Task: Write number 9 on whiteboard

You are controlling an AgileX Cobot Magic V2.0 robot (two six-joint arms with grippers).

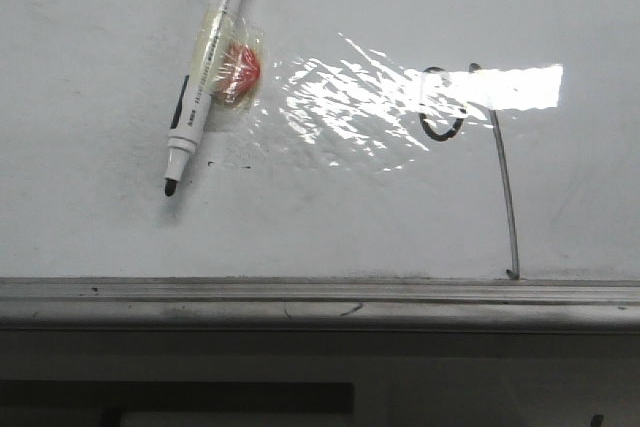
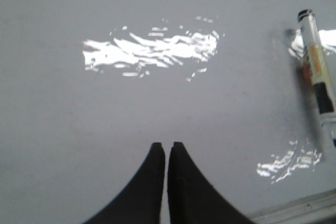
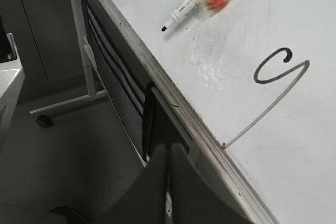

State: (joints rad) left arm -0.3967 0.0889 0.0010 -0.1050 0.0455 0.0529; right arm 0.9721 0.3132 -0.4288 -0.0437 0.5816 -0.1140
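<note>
Only front and right wrist views show number 9 point(image 1: 470, 117), marker point(image 1: 205, 72) lying loose, both hands together.

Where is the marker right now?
In the front view, the marker lies uncapped on the whiteboard, upper left, left of the number 9.

A: Whiteboard point(image 1: 90, 227) is seen as glossy white, faintly grey-smudged, with bright glare streaks; edge rail point(image 1: 300, 302) grey.

B: Number 9 point(image 1: 470, 137) is drawn in thin black line, tail paler grey.

A: Marker point(image 1: 205, 72): white barrel, black cap end, black tip, black print. Yellowish clear tape wrapped round it, red blob point(image 1: 240, 69) beside.

B: Left gripper point(image 2: 167, 156) and right gripper point(image 3: 168, 161) are noted as black.
</note>
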